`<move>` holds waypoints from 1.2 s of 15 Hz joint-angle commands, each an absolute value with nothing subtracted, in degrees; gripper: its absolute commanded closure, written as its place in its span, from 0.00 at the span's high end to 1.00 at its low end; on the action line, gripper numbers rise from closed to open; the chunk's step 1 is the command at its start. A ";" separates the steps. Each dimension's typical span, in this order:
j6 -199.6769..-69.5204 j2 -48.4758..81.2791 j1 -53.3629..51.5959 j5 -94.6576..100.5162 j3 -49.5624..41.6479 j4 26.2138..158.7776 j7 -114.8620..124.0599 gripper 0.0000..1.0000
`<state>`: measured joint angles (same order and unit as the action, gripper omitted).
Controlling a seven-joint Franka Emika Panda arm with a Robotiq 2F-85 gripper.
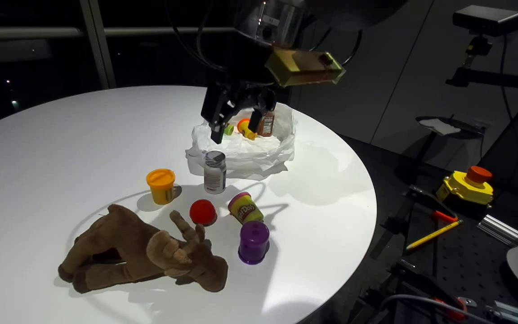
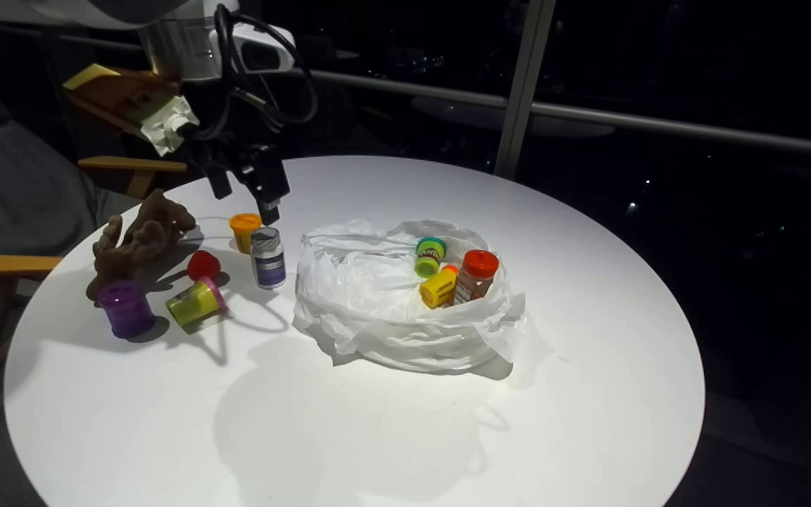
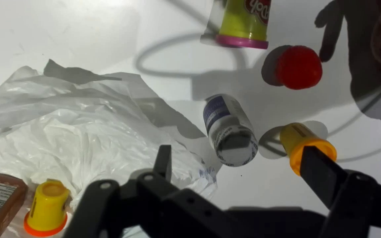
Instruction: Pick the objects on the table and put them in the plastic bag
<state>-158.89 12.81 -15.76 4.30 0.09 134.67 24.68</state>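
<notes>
Black tool (agape) above jar.

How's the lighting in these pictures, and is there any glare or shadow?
In both exterior views, the white table stands out bright against a mostly dark background; in an exterior view, a broad soft shadow spreads in front of the bag; in the wrist view, glare whitens the table near the picture's top, the red ball casts a dark shadow, and the end effector looks almost black.
</notes>
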 commanded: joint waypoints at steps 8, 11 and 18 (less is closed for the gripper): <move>-158.46 21.82 -16.31 6.93 -0.30 128.27 22.58 1.00; -158.31 23.94 -16.30 6.51 -0.32 125.70 21.98 1.00; -157.80 27.24 -16.70 6.50 -1.11 121.78 21.03 0.64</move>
<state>-158.79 26.09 -15.90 5.97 -0.14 124.30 21.61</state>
